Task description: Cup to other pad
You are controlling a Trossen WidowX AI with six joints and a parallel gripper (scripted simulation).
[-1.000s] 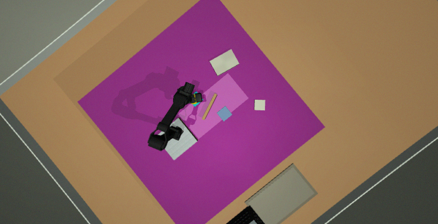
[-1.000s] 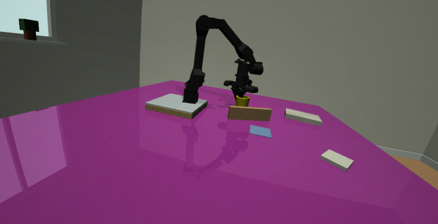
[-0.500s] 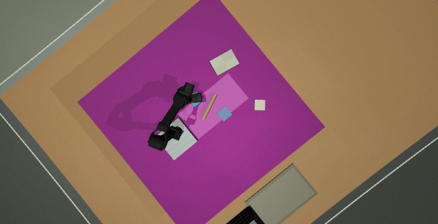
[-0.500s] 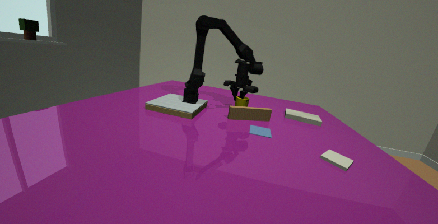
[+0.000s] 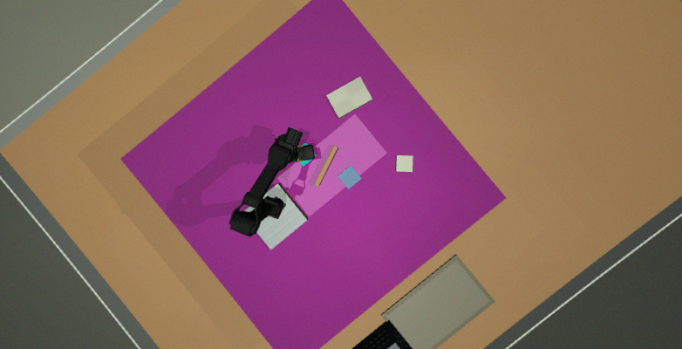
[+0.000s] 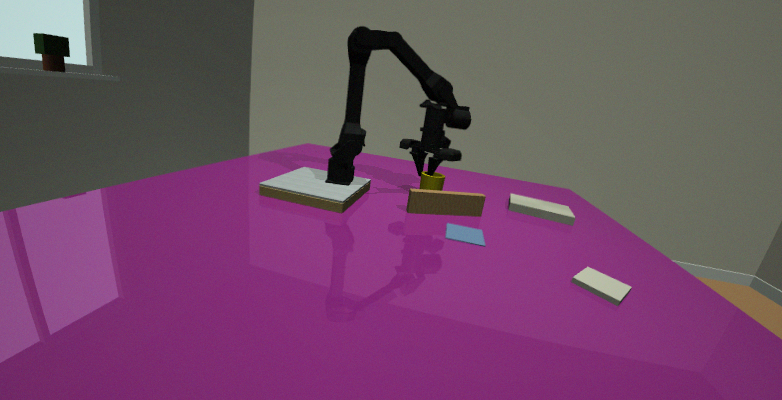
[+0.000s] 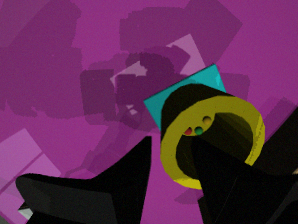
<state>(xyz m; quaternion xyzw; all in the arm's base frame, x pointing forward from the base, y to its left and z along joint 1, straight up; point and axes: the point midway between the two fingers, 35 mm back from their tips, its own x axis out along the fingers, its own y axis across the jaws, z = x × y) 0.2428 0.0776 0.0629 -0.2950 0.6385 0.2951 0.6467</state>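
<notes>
The yellow cup [image 6: 432, 182] [image 7: 225, 104] stands upright on the teal pad [image 5: 303, 162] [image 7: 200, 79]. Inside it the wrist view shows a red marble [image 7: 188, 131], a green marble [image 7: 199, 131] and a yellowish marble [image 7: 207, 120]. My gripper [image 6: 425, 172] [image 7: 172, 141] is partly open at the cup's rim, with one finger outside the wall and the other over the cup's opening. A gap shows between the outside finger and the wall. The blue pad [image 5: 349, 176] [image 6: 465, 234] is bare. The arm mostly hides the cup in the top view.
A low wooden barrier [image 5: 326, 166] [image 6: 445, 204] stands between the two pads. A larger cream block [image 5: 349, 97] [image 6: 541, 209] and a smaller one [image 5: 404, 163] [image 6: 601, 285] lie beyond the blue pad. The arm stands on a pale board [image 5: 285, 225] [image 6: 295, 182].
</notes>
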